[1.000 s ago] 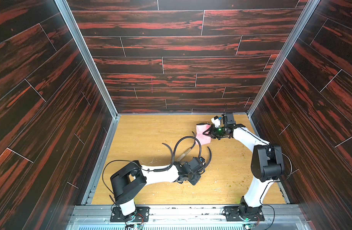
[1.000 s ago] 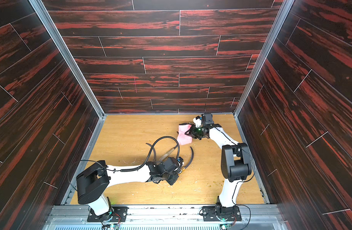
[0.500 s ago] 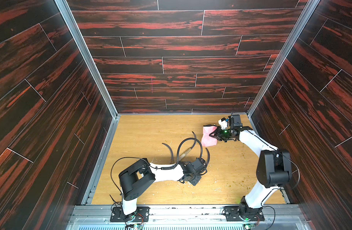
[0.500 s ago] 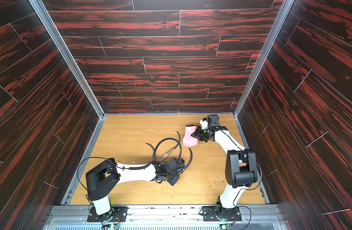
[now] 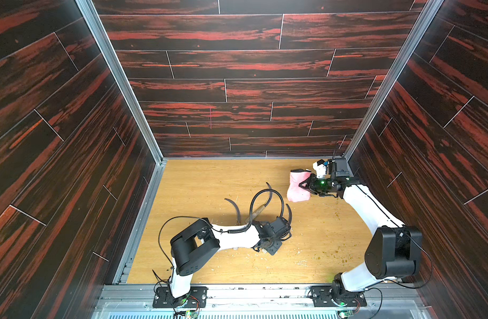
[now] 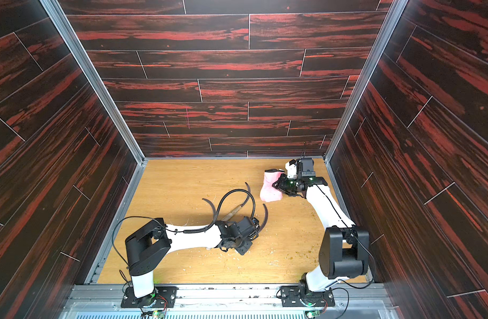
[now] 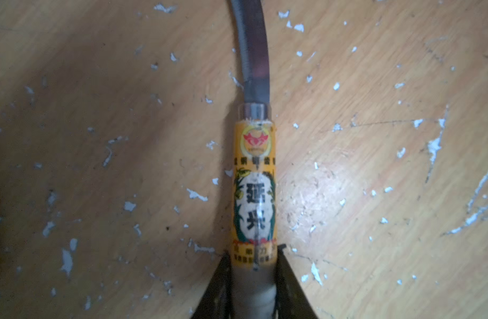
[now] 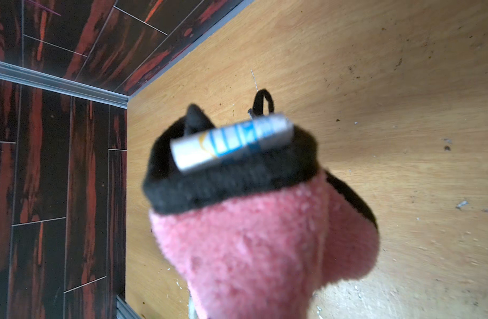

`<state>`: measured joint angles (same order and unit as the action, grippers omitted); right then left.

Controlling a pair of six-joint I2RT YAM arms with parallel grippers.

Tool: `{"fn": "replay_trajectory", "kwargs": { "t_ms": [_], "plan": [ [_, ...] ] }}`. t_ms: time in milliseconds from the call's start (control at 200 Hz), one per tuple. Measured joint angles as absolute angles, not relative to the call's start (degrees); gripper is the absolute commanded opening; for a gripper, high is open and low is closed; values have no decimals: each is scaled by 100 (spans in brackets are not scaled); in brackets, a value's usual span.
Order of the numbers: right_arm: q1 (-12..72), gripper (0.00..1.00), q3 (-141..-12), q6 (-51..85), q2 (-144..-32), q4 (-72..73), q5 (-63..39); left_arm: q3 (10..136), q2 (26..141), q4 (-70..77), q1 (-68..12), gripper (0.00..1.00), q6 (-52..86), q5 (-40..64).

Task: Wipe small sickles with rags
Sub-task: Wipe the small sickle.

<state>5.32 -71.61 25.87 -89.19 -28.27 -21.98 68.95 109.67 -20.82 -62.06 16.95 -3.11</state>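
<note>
Moved right gripper [image 5: 303,184] and its pink rag [image 5: 296,190] further from the sickles [image 5: 258,212], toward the back right corner. Lifted rag too, probably; hard to judge height from the top views. Swung right elbow [image 5: 392,254] out toward the front and the right wall. Slid left elbow [image 5: 194,245] rightward, closing up on its wrist.
</note>
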Motion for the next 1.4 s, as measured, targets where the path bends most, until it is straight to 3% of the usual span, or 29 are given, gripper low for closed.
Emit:
{"fn": "replay_trajectory", "kwargs": {
  "t_ms": [401, 701, 927, 1152, 1398],
  "plan": [
    [423, 0, -6849, 2486, -8903, -2915, -2176, 7242, 11286, -2189, -6206, 34, 1717, -327],
    [351, 0, -6794, 2453, -8858, -2923, -2176, 7397, 11402, -2255, -6206, 8, 1763, -336],
    [250, 0, -6670, 2438, -8696, -2915, -2141, 7223, 11301, -2053, -6160, 6, 1957, -366],
    [183, 0, -6486, 2552, -8353, -2838, -2209, 6517, 10372, -1507, -5553, 6, 2646, -180],
    [148, 0, -6519, 2738, -7957, -2504, -2799, 6405, 9137, 158, -4777, 6, 3671, 336]
  ]
}}
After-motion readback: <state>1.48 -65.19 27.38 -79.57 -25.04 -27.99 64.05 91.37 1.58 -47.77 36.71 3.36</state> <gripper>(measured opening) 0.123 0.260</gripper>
